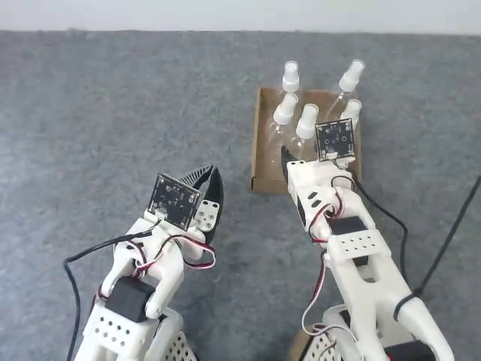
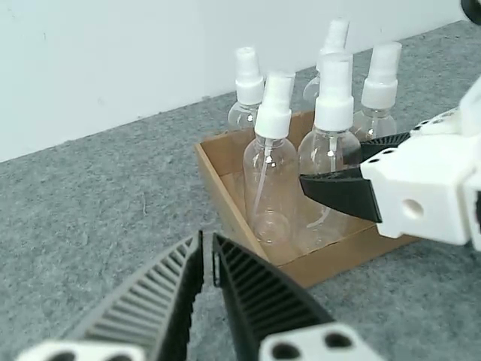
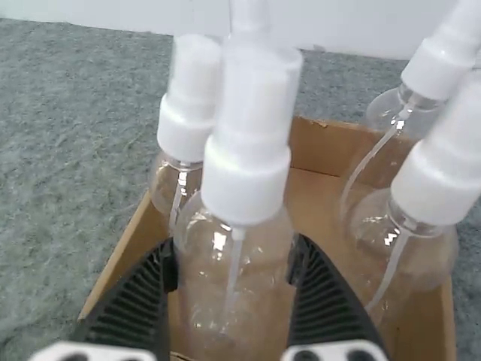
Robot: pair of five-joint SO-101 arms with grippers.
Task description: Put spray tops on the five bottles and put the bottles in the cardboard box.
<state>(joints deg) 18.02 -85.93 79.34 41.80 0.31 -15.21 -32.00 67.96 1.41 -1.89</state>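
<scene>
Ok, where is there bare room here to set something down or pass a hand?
The grey carpet left of the cardboard box, beyond the left gripper, is bare, and so is the strip between the two arms. The box is crowded: five bottles stand packed there, with the right gripper clamped on the near bottle.

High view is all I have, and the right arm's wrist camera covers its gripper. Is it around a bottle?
Observer: Yes. The right wrist view shows the right gripper with a finger pressed to each side of a capped bottle standing in the cardboard box.
Operator: Is that bottle tilted?
Observer: No. Seen side on in the left wrist view, it stands upright, like the neighbour bottle beside it.
</scene>
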